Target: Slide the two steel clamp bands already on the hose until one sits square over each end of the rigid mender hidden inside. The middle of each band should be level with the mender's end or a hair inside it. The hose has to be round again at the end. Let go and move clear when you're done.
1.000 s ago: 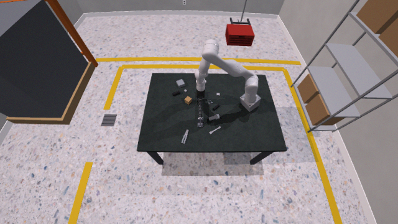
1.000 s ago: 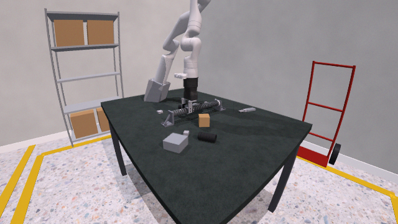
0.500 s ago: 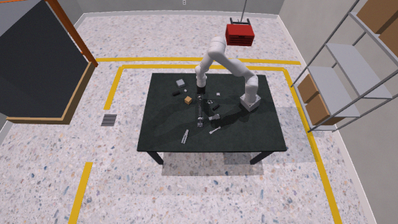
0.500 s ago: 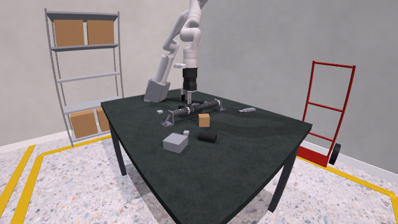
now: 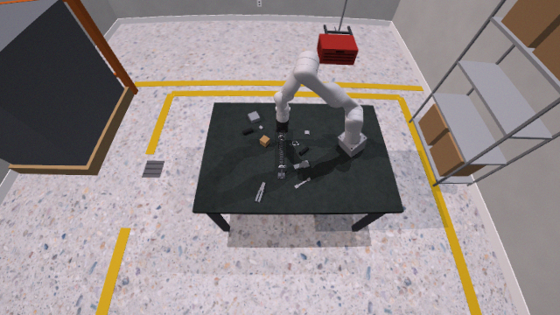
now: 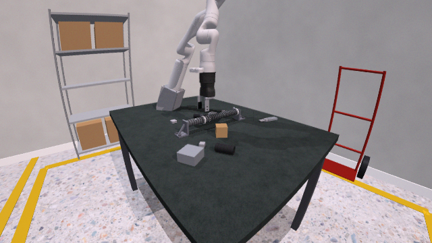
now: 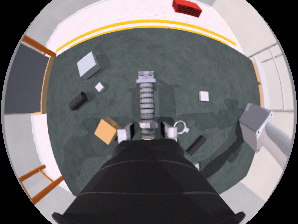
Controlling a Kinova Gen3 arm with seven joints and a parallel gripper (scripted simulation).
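Note:
A black ribbed hose (image 6: 212, 118) lies level on two grey stands in the middle of the dark table; it also shows in the overhead view (image 5: 281, 155) and the wrist view (image 7: 147, 99). Two pale steel bands show on it, one toward the near end (image 6: 202, 119) and one close to the far stand (image 6: 233, 111). Their exact seating is too small to tell. My gripper (image 6: 203, 105) hangs pointing down just above the hose, near the first band, with fingers open and nothing between them. The wrist view shows both fingertips spread either side of the hose.
An orange cube (image 6: 221, 130), a black cylinder (image 6: 225, 148) and a grey block (image 6: 190, 154) lie beside the hose. A second black cylinder (image 5: 303, 150), a small ring (image 5: 296, 143) and small grey tools (image 5: 260, 192) lie on the other side. The arm's base (image 5: 351, 142) stands at the table's right.

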